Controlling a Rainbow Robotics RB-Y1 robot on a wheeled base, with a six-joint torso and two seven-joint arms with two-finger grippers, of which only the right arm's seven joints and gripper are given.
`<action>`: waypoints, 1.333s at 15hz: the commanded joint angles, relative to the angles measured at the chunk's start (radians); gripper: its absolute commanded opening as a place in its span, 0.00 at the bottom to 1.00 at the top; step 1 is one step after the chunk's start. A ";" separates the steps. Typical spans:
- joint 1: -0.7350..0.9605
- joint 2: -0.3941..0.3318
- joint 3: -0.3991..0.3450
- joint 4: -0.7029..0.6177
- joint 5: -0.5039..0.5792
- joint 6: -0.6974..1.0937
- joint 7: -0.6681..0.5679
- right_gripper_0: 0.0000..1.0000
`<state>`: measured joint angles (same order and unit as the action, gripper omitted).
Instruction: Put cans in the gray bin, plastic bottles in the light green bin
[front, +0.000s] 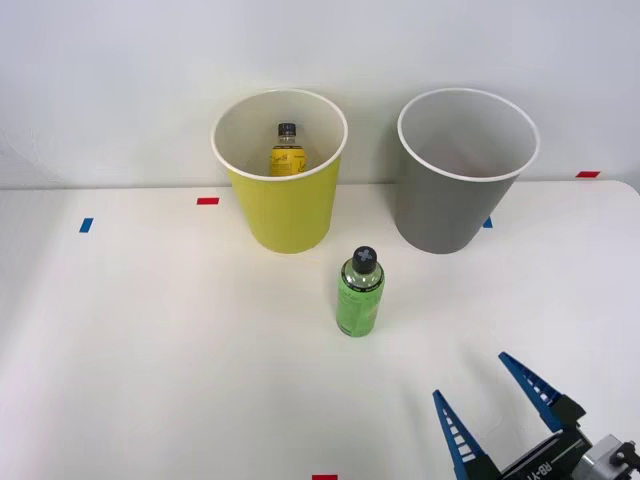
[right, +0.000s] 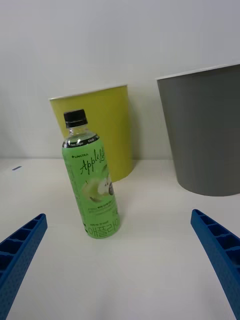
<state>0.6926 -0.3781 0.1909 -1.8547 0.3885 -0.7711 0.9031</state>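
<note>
Green bottle (right: 90, 181) label reads "Apple", Korean text below; upright on table (front: 150, 350), black cap up, just before light green bin (front: 283, 215). Yellow-labelled bottle (front: 286, 152) upright inside that bin. Gray bin (front: 455, 205) alongside. Right gripper (front: 490, 400) jaws wide open, holding nothing.

The green bottle (front: 360, 293) stands upright (black cap on) near the light green bin (front: 283, 210), which holds the yellow-labelled bottle (front: 286, 151); the gray bin (front: 455, 205) stands right.

Green bottle (front: 361, 293) upright — pincer (front: 483, 378) spread wide.
</note>
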 joint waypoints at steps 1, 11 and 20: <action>-0.057 -0.022 0.073 0.000 -0.079 0.059 0.115 1.00; -0.346 -0.105 0.404 0.095 -0.718 0.154 0.711 1.00; -0.616 -0.054 0.463 0.319 -0.781 0.154 0.714 1.00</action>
<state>0.0981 -0.4460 0.6503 -1.5586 -0.3881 -0.6166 1.6144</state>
